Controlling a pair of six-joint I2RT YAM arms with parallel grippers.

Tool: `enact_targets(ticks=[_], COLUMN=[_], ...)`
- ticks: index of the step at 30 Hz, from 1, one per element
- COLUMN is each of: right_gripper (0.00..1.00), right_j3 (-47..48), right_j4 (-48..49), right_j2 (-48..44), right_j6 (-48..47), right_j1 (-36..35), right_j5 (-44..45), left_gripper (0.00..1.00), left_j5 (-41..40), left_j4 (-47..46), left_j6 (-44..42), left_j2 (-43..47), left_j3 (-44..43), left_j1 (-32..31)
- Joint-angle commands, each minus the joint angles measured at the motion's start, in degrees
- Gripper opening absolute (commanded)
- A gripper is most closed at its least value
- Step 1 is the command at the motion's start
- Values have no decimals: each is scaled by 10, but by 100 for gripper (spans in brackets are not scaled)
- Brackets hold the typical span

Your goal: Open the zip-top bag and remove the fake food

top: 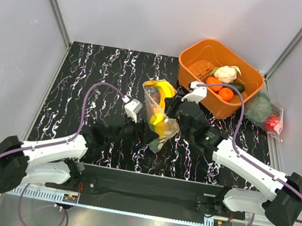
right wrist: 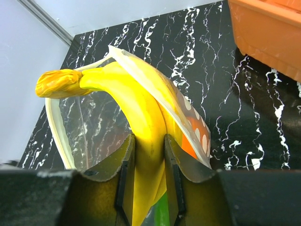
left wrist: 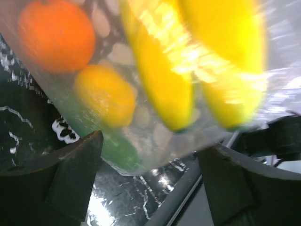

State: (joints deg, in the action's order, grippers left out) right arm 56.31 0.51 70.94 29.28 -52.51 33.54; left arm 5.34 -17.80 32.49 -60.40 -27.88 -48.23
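A banana [right wrist: 127, 89] is pinched by the right hand [right wrist: 149, 141] at the open mouth of the zip-top bag [right wrist: 84, 127]; the left hand [left wrist: 153, 143] is held wide open at the bag's bottom.

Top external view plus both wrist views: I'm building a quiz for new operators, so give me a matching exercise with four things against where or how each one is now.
Things:
1. banana
2. cauliflower
3. green ball
4. left gripper

Places or states:
A. in the orange bin
B. open, straddling the lower end of the zip-top bag
C. inside a clear undotted bag to the right of the bin
D. pinched by the right gripper, sticking out of the zip-top bag's mouth

Pairs: 1-D, 2-A, 3-C, 4-B
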Motion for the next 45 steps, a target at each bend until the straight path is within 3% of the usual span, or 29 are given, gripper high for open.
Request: enact_targets(ticks=[1,2,4,5,7,8,21,33,45], right_gripper=[0,0,0,0,0,0,0,0,0], right_j3=[32,33,32,31,28,26,43,91,81], right_j4=[22,19,19,19,21,24,17,14,45], right_j2=[-8,-9,-8,-7,-4,-7,-30,-19,-19], right_j6=[35,39,42,45,50,54,29,-19,25], right_j1=[-5,-6,-5,-5,-5,-5,0,35,46], right_j5=[1,4,9,10,7,6,34,38,18], left_gripper=[76,59,43,23,3,0,0,0,0], left_j5=[-33,-38,-44,-45,-48,-47,-51,-109,-130], left_j4=[-47,-50,-58,-62,-76,-82,-171,-179,-160], left_j6=[-37,-39,-44,-44,-36,-30,14,34,11], left_j2=[-31,-42,-51,-59,-67,-74,-157,-219,-255], left_j3=[-19,-19,-17,-16,-12,-3,56,57,25], left_j1=[-8,-13,-20,-24,-27,-27,-43,-100,-122])
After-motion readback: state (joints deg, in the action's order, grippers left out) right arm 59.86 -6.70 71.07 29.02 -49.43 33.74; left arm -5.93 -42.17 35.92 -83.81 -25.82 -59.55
